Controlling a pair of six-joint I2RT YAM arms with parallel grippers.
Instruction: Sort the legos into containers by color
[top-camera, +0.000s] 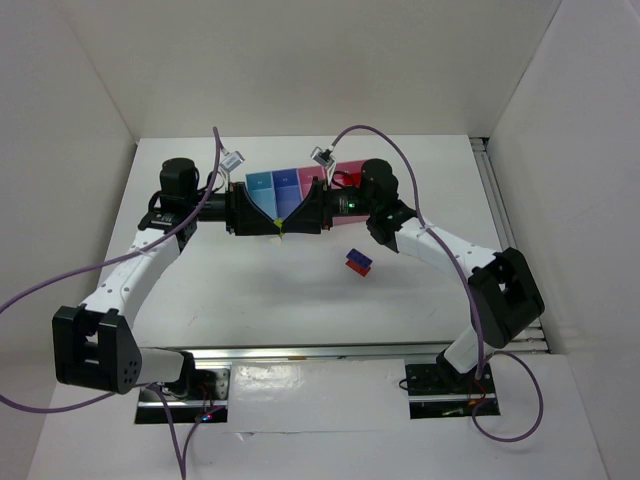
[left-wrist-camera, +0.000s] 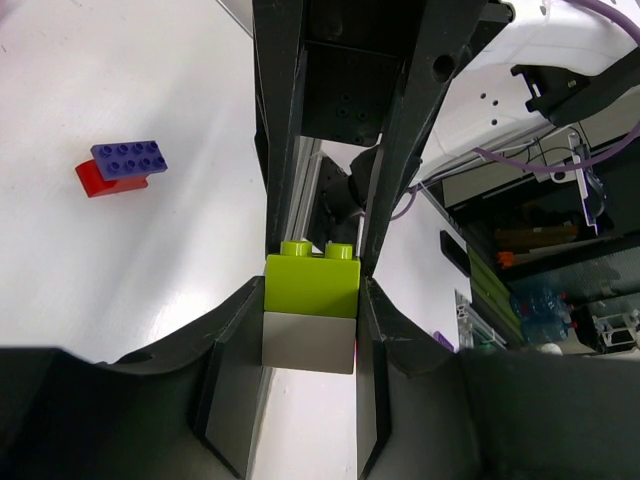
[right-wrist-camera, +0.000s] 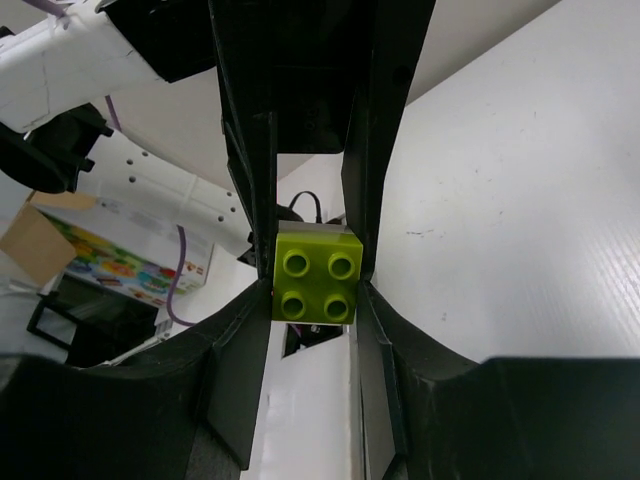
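Note:
Both grippers meet tip to tip in front of the containers (top-camera: 287, 181), a joined row of light blue, periwinkle, pink and wider pink bins. The yellow-green lego (top-camera: 281, 229) is pinched between them above the table. My left gripper (top-camera: 270, 220) is shut on it (left-wrist-camera: 311, 285), with a pale grey face just below it. My right gripper (top-camera: 293, 220) is shut on it too; its studs face the right wrist camera (right-wrist-camera: 318, 278). The left gripper's tips (left-wrist-camera: 312, 300) and the right gripper's tips (right-wrist-camera: 315, 292) flank the brick. The blue-and-red stacked lego (top-camera: 358, 263) lies on the table (left-wrist-camera: 122, 167). The red legos are partly hidden.
The arms' black jaws cover the front of the bins. White walls enclose the table on the left, back and right. A metal rail (top-camera: 497, 190) runs along the right edge. The arm bases (top-camera: 440, 385) sit at the near edge.

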